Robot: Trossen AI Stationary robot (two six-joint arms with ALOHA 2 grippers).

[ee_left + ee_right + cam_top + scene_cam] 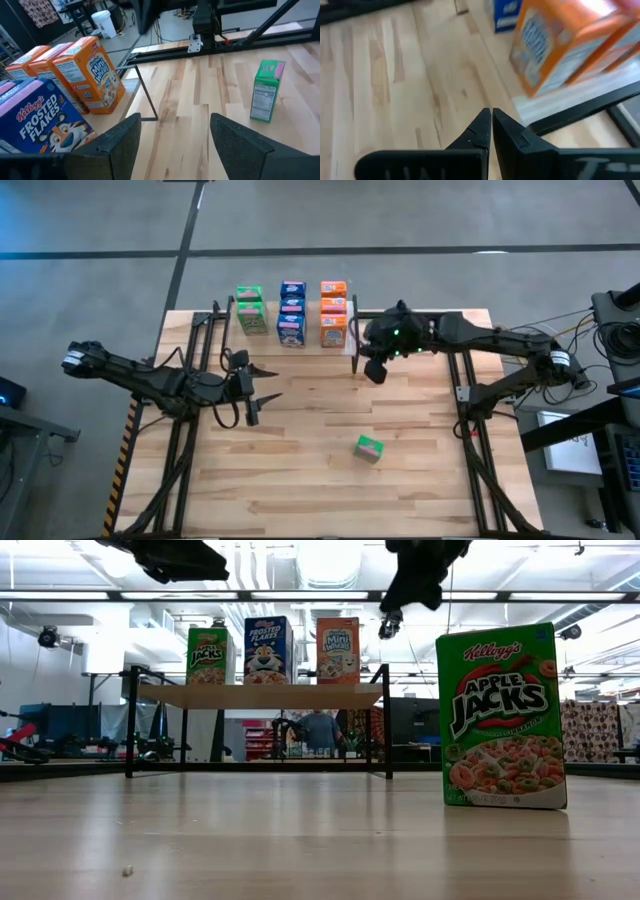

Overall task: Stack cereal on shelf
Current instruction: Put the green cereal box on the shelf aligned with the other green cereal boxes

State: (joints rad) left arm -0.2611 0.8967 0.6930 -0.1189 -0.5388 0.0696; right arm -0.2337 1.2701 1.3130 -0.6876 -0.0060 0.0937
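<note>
Grey concrete floor (pixel 90 220) spreads around the light-wood tabletop (pixel 320 480), crossed by a dark line (pixel 300 252) on the far side. Down at table level, the room opens up behind: a white ceiling with pipes and beams (pixel 300 570), bright strip lights glowing overhead. A person in a blue top (pixel 320 730) stands far back among cluttered shelving. Off beyond the table's edge, a white bucket (pixel 106 22) sits on the floor.

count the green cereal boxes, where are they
3 at most visible: one green box stands alone on the table; a green row at the shelf's left end looks like two, though the split is hard to see.
</note>
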